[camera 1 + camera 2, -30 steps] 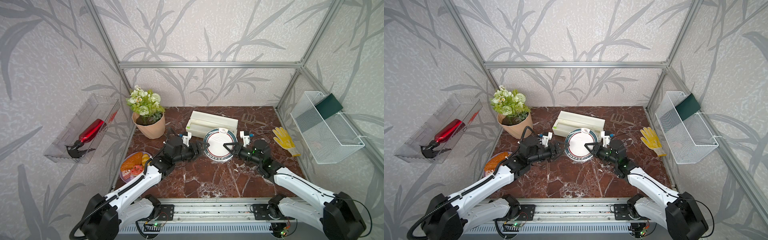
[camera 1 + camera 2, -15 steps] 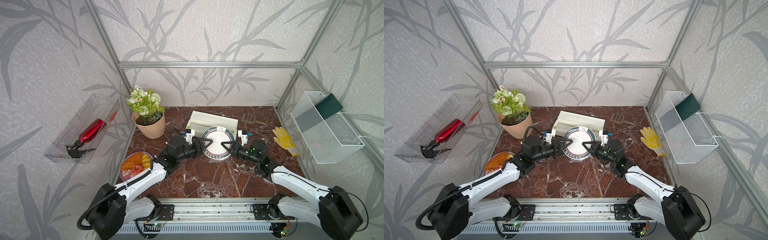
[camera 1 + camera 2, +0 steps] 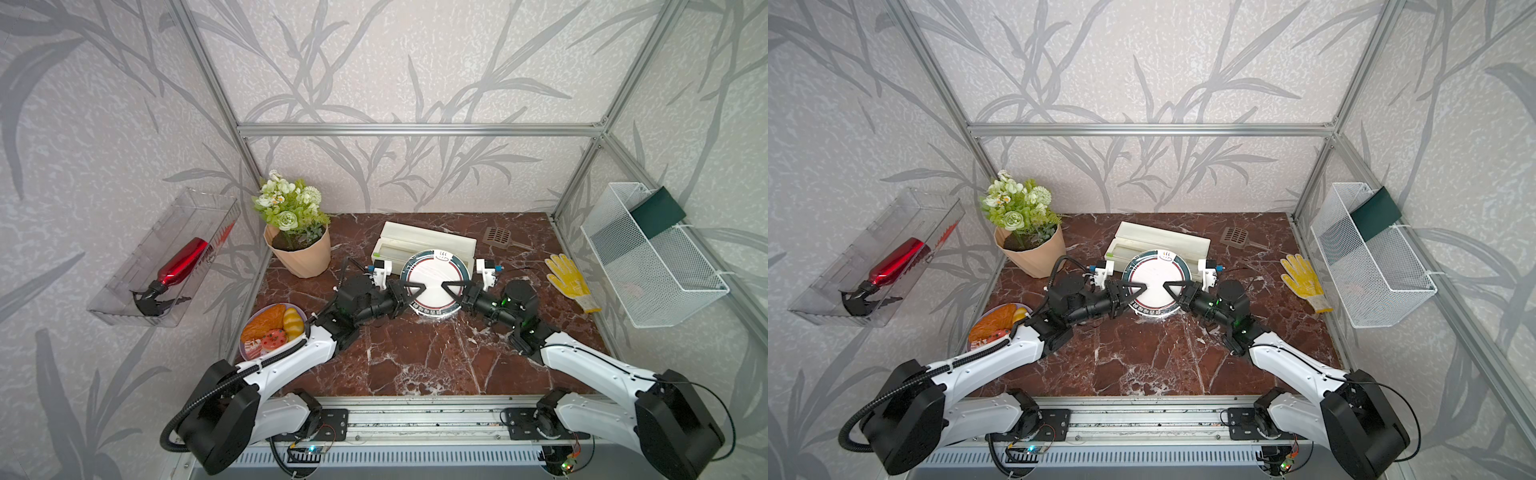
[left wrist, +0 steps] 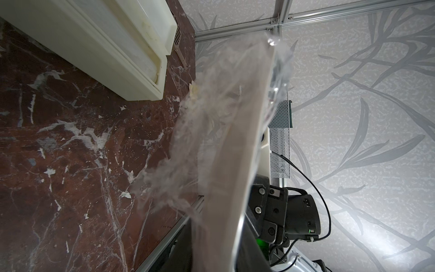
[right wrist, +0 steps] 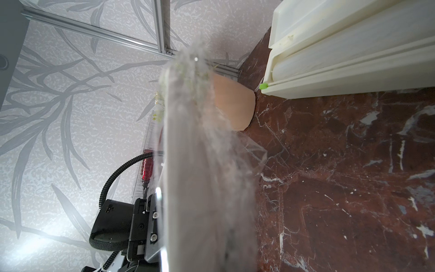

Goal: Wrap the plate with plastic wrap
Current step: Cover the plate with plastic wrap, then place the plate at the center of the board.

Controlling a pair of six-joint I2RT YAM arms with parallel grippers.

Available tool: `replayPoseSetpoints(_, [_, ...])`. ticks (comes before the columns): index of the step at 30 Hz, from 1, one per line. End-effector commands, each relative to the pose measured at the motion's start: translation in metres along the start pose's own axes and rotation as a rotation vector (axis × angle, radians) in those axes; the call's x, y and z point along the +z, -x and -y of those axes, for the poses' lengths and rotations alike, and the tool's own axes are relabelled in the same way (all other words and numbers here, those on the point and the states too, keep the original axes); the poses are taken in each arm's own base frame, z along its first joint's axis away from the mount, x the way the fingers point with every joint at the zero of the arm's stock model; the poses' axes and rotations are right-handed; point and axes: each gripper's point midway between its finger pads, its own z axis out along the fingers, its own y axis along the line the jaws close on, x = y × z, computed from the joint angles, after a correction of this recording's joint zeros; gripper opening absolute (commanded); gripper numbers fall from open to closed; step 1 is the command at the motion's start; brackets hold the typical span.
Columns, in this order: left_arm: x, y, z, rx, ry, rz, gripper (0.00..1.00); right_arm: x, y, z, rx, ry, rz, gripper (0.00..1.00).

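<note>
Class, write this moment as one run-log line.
left pincer: shut on plate; right pincer: shut on plate; plate: held aloft; plastic wrap: hanging underneath

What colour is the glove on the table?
Yellow. The glove shows best in a top view.

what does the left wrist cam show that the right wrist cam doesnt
Left wrist only: the mesh basket and the right arm. Right wrist only: the pot, the red bottle and the left arm. Both: the plate seen edge-on, wrap hanging off its underside, the table and the cream box.
</note>
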Motion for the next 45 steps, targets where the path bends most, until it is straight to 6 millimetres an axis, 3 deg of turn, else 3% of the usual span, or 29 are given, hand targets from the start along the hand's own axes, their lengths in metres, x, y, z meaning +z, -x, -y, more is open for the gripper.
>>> replayPoseSetpoints(1, [-0.006, -0.004, 0.025, 0.040, -0.081, -0.012, 0.22, -0.001, -0.002, -0.009, -0.038, 0.035, -0.004, 0.09])
replayPoseSetpoints(6, [-0.012, -0.006, 0.013, 0.054, -0.034, 0.004, 0.19, -0.002, -0.004, -0.005, -0.051, 0.014, -0.015, 0.32])
replayPoseSetpoints(10, [-0.021, -0.003, 0.000, 0.057, -0.002, 0.050, 0.17, -0.002, -0.008, -0.004, -0.061, 0.014, -0.034, 0.41])
replayPoseSetpoints(15, [-0.036, -0.002, -0.017, 0.066, 0.044, 0.096, 0.15, -0.006, -0.012, 0.002, -0.085, -0.010, -0.046, 0.46])
replayPoseSetpoints(22, [-0.069, 0.009, -0.061, 0.015, 0.137, 0.220, 0.11, -0.031, -0.011, 0.019, -0.206, -0.134, -0.018, 0.51])
replayPoseSetpoints(25, [-0.081, 0.010, -0.069, 0.007, 0.148, 0.248, 0.11, -0.039, -0.016, 0.024, -0.249, -0.170, -0.042, 0.52])
replayPoseSetpoints(30, [-0.091, 0.014, -0.075, -0.011, 0.159, 0.264, 0.10, -0.042, -0.029, 0.031, -0.262, -0.178, -0.105, 0.53])
replayPoseSetpoints(35, [-0.102, 0.015, -0.097, -0.062, 0.203, 0.298, 0.08, -0.042, -0.037, 0.036, -0.272, -0.186, -0.150, 0.53])
replayPoseSetpoints(45, [-0.147, 0.017, -0.131, -0.158, 0.326, 0.439, 0.06, -0.042, -0.042, 0.046, -0.284, -0.241, -0.203, 0.53])
